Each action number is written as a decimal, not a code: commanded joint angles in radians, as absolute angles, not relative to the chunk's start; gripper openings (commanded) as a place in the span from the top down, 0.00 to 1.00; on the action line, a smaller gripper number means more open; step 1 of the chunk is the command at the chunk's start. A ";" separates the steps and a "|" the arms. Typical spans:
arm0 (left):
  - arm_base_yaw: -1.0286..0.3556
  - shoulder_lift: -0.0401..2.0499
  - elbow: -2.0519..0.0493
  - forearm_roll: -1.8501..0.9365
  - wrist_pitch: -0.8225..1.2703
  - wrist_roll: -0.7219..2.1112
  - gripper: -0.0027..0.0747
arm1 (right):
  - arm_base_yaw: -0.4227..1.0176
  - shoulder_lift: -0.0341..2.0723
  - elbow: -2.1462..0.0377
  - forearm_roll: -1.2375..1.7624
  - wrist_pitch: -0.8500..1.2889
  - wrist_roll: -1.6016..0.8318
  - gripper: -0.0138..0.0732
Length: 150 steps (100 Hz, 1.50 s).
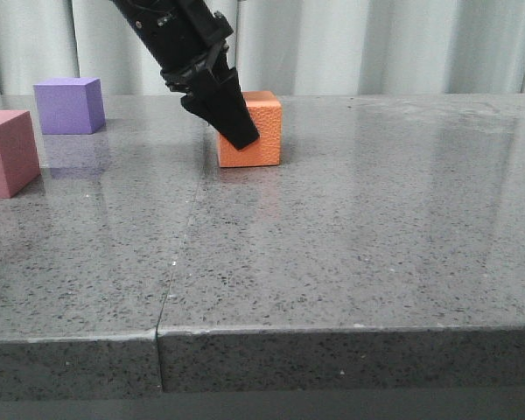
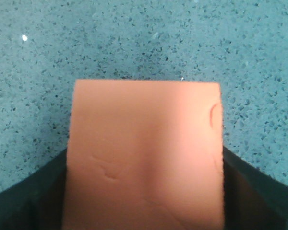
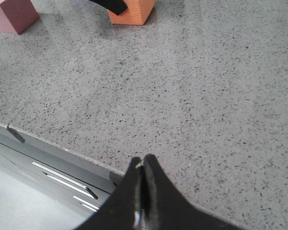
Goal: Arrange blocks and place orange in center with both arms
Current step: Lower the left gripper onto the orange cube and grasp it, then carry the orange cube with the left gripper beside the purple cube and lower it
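Black left arm with ridged housing, tapered matte black pincer, right pincer black, wedge-shaped

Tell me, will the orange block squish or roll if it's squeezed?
The orange block looks foamy, with dents on top, so it would probably squish a little. Its flat sides make rolling unlikely. It is likely light for the left end effector.

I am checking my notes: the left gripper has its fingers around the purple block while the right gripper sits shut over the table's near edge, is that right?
Not quite: the left gripper has its fingers around the orange block, as the left wrist view shows. The purple block stands untouched, far left in the front view. The right gripper is indeed shut near the table's edge.
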State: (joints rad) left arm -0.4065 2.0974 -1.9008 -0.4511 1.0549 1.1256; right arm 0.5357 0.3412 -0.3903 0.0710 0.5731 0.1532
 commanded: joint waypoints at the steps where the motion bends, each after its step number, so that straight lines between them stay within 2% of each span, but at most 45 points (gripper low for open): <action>1: -0.417 2.023 -1.960 -0.495 1.047 1.082 0.45 | 0.535 0.347 -0.414 0.065 0.507 0.144 0.92; 28: -0.417 1.939 -2.016 -0.318 1.007 0.775 0.45 | 0.535 0.347 -0.414 0.065 0.507 0.144 0.92; 56: -0.394 1.811 -2.016 0.032 1.008 0.256 0.45 | 0.535 0.347 -0.414 0.065 0.507 0.144 0.92; 81: -0.282 1.765 -1.999 0.043 1.058 0.038 0.45 | 0.535 0.347 -0.414 0.065 0.507 0.144 0.92; 108: -0.175 1.726 -1.818 0.043 0.954 -0.106 0.45 | 0.535 0.347 -0.414 0.065 0.507 0.144 0.92; 129: -0.166 1.724 -1.683 0.067 0.803 -0.231 0.45 | 0.535 0.347 -0.414 0.065 0.507 0.144 0.92; 150: -0.166 1.726 -1.581 0.182 0.765 -0.355 0.45 | 0.535 0.347 -0.414 0.065 0.507 0.144 0.92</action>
